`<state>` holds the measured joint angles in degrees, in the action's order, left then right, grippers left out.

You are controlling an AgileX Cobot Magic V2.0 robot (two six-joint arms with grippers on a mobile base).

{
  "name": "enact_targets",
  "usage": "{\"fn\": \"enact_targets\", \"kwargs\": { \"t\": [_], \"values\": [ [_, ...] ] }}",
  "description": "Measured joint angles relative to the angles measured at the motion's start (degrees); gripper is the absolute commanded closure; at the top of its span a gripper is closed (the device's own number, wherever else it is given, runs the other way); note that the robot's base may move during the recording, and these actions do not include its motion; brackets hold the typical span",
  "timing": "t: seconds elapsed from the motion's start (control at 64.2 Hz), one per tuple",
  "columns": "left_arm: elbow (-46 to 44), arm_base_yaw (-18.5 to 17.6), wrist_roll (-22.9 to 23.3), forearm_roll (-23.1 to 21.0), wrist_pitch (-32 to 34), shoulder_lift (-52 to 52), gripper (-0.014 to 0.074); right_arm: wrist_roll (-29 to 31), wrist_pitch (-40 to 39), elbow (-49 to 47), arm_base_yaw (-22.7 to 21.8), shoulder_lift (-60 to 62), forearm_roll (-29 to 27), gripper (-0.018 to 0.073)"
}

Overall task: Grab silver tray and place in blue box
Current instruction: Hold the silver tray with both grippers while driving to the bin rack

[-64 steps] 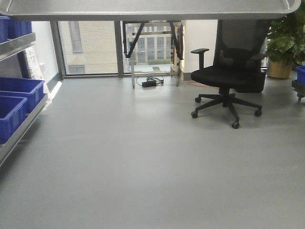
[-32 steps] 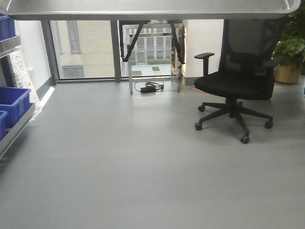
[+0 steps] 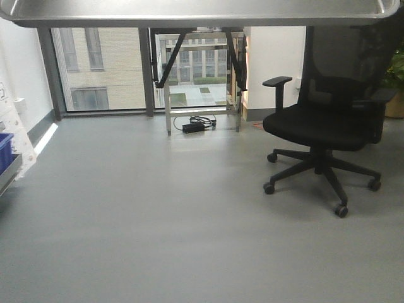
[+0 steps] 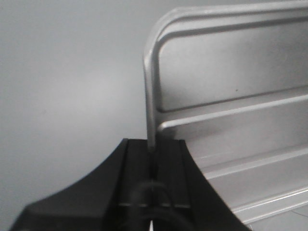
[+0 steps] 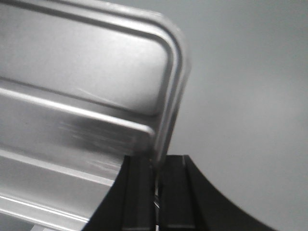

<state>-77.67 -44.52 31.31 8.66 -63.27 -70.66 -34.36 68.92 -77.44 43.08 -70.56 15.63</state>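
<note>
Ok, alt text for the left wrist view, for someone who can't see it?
The black left hand is clamped on the rim of the silver tray, just below a rounded corner. The tray's recessed base, with long raised ridges, fills the right side of the picture. A plain grey surface lies behind it on the left.

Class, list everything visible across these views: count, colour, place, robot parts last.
silver tray: one, shiny silver, held across the top of the front view
office chair: one, black, on the floor at right
power adapter: one, black with cables, on the floor by the window
blue crate: one sliver, blue, far left edge
potted plant: one, green, far right edge, mostly cut off
left gripper: one, black, shut on the tray's rim
right gripper: one, black, shut on the tray's other end
</note>
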Motion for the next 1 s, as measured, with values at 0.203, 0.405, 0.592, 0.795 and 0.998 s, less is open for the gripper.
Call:
{"fn": "enact_targets", "kwargs": {
  "t": [0.203,0.405,0.592,0.795,0.998],
  "values": [
    [0.0,0.0,0.0,-0.06,0.0,0.0,0.0694,0.0,0.0,0.0,0.0,0.0,0.0,0.0503],
    [0.0,0.0,0.0,-0.06,0.0,0.0,0.0694,0.0,0.0,0.0,0.0,0.0,0.0,0.0503],
    [0.0,0.0,0.0,-0.06,0.0,-0.66,0.0694,0.0,0.23,0.0,0.0,0.0,0.0,0.0503],
    [0.0,0.0,0.16,-0.06,0.0,-1.83,0.0694,0.0,0.48,0.0,0.0,0.0,0.0,0.0503],
    [0.0,0.0,0.66,0.15,0.59,-5.05,0.0694,0.0,1.47,0.0,0.0,0.0,0.09,0.0503]
  ]
}}
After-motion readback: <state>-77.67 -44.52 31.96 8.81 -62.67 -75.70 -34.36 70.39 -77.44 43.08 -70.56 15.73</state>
